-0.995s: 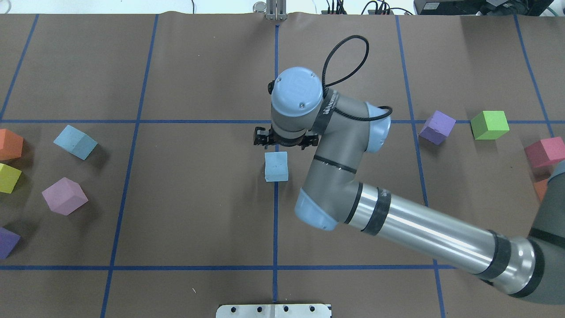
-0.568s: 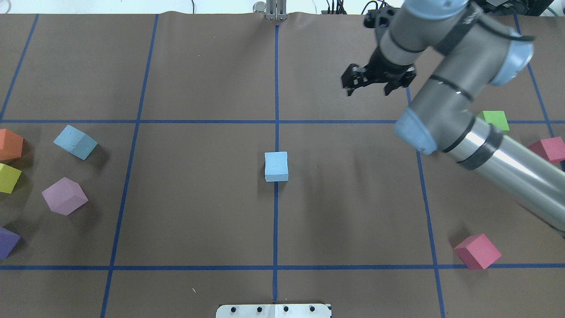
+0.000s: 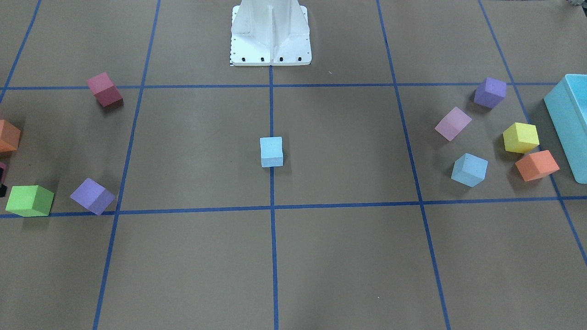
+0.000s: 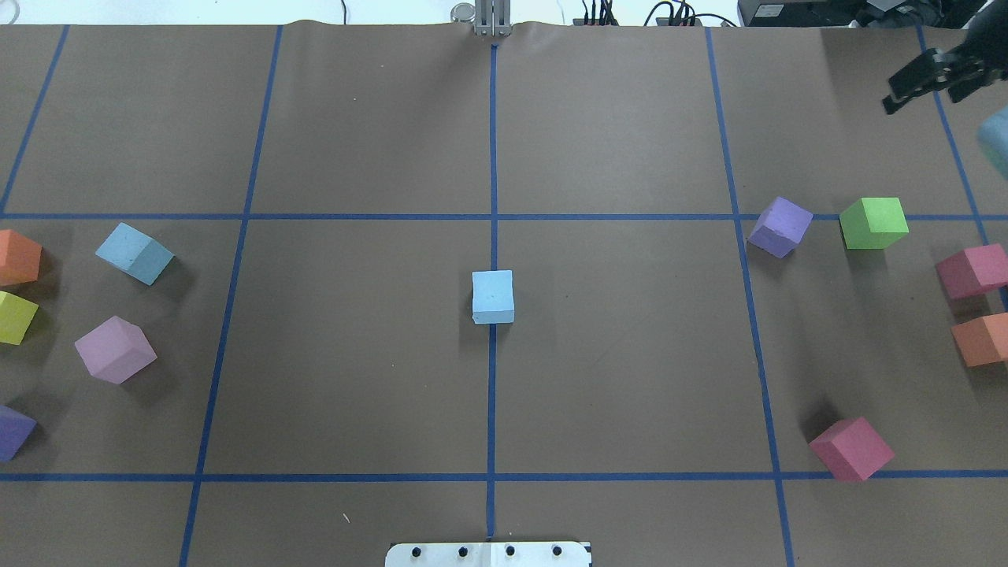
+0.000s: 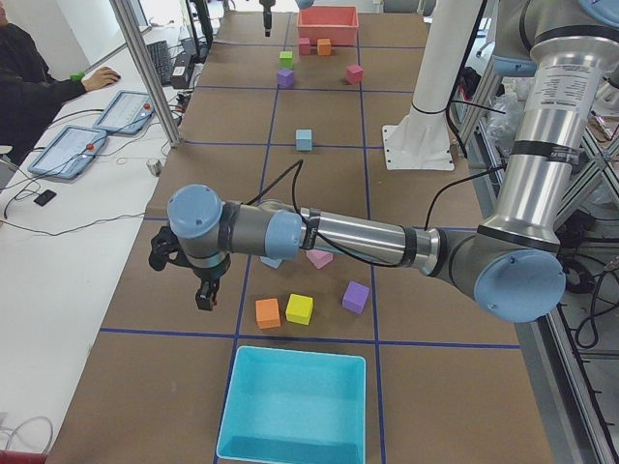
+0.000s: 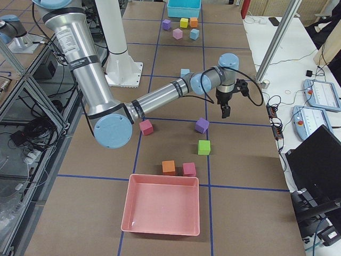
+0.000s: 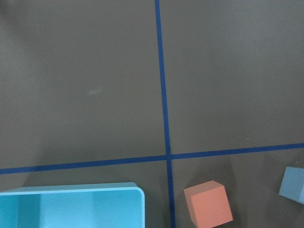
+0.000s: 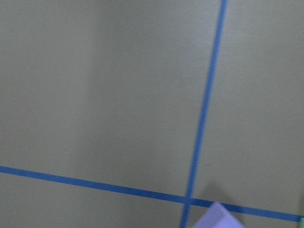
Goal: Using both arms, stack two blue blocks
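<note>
One blue block [image 4: 493, 297] sits flat on the desk [image 4: 354, 378], right on the centre line of blue tape and square to it, with nothing touching it. The second blue block [image 4: 134, 253] lies well apart from it on my left side, turned at an angle, near an orange cube [image 3: 536, 165], a yellow cube [image 3: 520, 137] and a pink cube [image 3: 452, 123], but apart from each.

My right gripper [image 4: 923, 94] hangs in the air over the far right corner of the desk, its fingers spread with nothing between them. It is well away from the centre block and beyond the purple cube [image 4: 780, 227] and green cube [image 4: 873, 223].

My left gripper [image 5: 179, 285] hovers above the desk on my left, just beyond the orange cube and near the turquoise bin [image 5: 290, 411]. I cannot tell whether its fingers are spread or pressed together. My left wrist camera looks down on a corner of the bin, the orange cube and an edge of the second blue block.
</note>
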{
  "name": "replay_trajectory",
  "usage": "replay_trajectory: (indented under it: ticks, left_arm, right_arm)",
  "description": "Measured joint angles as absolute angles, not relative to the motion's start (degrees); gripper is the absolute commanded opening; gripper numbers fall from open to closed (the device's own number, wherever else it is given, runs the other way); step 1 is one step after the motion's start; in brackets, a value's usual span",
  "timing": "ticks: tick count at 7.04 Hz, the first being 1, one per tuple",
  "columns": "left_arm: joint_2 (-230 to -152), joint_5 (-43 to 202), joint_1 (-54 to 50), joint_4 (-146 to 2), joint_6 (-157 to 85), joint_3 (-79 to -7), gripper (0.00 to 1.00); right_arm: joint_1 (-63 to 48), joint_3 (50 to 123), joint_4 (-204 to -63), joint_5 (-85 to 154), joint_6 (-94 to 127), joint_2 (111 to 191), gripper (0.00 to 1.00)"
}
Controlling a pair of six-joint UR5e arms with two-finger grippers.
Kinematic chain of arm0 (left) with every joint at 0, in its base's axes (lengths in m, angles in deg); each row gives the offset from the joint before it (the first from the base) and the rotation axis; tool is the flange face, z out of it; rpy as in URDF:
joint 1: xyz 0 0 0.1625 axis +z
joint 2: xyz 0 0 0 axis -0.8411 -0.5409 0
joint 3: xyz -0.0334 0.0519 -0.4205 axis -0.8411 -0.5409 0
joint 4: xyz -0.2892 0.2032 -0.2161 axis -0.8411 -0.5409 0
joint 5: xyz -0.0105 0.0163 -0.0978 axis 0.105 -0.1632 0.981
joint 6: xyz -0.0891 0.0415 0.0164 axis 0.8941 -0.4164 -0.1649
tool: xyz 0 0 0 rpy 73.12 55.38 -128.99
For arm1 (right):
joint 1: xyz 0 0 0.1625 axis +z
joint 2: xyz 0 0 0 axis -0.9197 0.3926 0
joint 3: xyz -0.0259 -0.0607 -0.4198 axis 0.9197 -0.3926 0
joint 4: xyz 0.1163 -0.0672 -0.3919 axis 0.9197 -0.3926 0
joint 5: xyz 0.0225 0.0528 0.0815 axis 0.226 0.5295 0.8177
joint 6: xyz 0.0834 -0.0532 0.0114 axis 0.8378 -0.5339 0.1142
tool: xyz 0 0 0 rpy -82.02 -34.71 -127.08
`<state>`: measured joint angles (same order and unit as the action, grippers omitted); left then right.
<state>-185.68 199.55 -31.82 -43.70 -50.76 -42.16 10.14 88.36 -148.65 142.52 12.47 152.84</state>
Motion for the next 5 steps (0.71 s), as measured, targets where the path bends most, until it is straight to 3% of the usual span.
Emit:
replay_trajectory:
  ticks: [5]
  left_arm:
    - [-189.0,192.1,-11.8,-53.5,-49.9,-40.2,0.98]
  right_arm:
    - [21.5,86.9,-153.4,143.6,-2.1,157.7,1.0]
